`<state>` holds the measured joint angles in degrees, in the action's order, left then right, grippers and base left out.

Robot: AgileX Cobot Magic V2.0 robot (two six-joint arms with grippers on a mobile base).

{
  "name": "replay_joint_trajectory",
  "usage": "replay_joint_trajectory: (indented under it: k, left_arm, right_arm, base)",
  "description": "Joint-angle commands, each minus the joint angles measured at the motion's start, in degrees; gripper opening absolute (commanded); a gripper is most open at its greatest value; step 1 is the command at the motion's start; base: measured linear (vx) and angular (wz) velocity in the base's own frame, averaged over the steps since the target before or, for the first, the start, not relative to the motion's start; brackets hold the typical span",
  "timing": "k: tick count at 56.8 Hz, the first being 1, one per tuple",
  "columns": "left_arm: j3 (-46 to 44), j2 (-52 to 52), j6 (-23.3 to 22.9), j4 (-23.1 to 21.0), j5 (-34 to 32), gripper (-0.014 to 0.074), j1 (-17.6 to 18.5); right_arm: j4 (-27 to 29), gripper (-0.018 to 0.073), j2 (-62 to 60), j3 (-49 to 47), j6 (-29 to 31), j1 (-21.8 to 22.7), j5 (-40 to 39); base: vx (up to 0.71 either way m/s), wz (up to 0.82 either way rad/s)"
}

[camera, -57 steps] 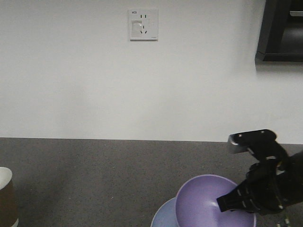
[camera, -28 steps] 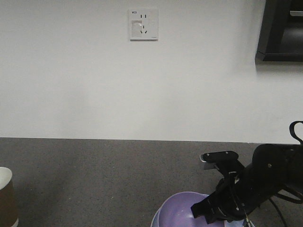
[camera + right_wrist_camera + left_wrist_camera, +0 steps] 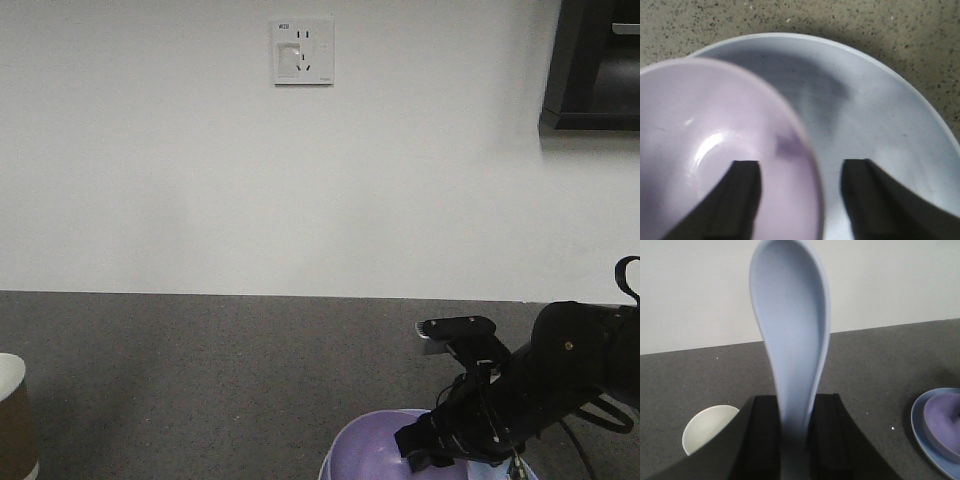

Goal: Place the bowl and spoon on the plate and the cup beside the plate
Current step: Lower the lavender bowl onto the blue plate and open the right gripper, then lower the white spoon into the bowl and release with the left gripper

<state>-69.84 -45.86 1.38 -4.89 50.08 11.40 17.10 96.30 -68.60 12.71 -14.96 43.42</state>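
Your left pincer (image 3: 795,407) is clamped on the handle of the spoon (image 3: 792,330). The spoon's long axis runs straight out from the pincer in line with the jaws. The handle is down between them, the rounded scoop is at the far end pointing toward the wall, and the hollow face is turned to the wrist camera.

Your right pincer (image 3: 802,165) is spread wide just over the bowl (image 3: 705,150), with the jaws straddling the rim. One of its fingers (image 3: 745,200) is inside the bowl and the other is outside, above the plate (image 3: 880,110). Neither one presses on the rim.

The bowl sits upright on the plate, mouth up and off centre, so a broad crescent of the plate shows bare on one side.

The cup (image 3: 707,432) stands upright with its white inside showing, well apart from the plate and to the left of it in the front view.

All of this is on the dark speckled surface (image 3: 875,365). Beyond its back edge rises a white wall (image 3: 300,180) with a socket (image 3: 302,50) set high on it.
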Motion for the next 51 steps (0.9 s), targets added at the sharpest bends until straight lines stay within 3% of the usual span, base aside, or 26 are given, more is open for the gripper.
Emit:
replay_joint_trajectory:
  k: [1,10,22,29,39,45,51]
  left_arm:
    - [-1.38,0.0,-0.54,-0.63,-3.5,0.0,0.34]
    - [-1.38,0.0,-0.43,-0.63,-2.05,0.0,0.34]
    - [-1.38,-1.76,3.19,-0.63,1.21,0.0,0.34]
    - [-1.44,-6.2,8.27,-2.38,3.42,0.0,0.34]
    - [-1.5,-15.35,17.87,-12.17,4.89,0.0,0.39]
    - [-2.1,-20.45,22.44,-17.96,4.71,0.0,1.16]
    - [-5.91,-25.84,23.88,-18.85,6.46,0.0,4.35]
  right_arm:
    - [-0.42,0.0584,-2.73,-2.68,0.78,-0.01,-2.67]
    - [-7.18,0.0663,-4.96,-6.53,-0.13,-0.01,0.02]
    - [-16.19,0.062,-12.39,-11.74,-7.01,-0.01,6.15]
    - [-18.95,0.0455,-18.66,-10.84,-10.13,-0.01,7.22]
    - [-19.36,-0.0019,-28.73,-5.96,-10.62,-0.01,4.88]
    - [-19.36,-0.0014,-34.92,-1.51,-10.71,-0.01,1.99]
    - [-19.36,-0.0013,-39.57,2.94,-10.71,-0.01,1.01]
  base:
    - [0.0,0.0]
    - [0.0,0.0]
    - [0.0,0.0]
    - [0.0,0.0]
    - [0.0,0.0]
    - [0.0,0.0]
    - [0.0,0.0]
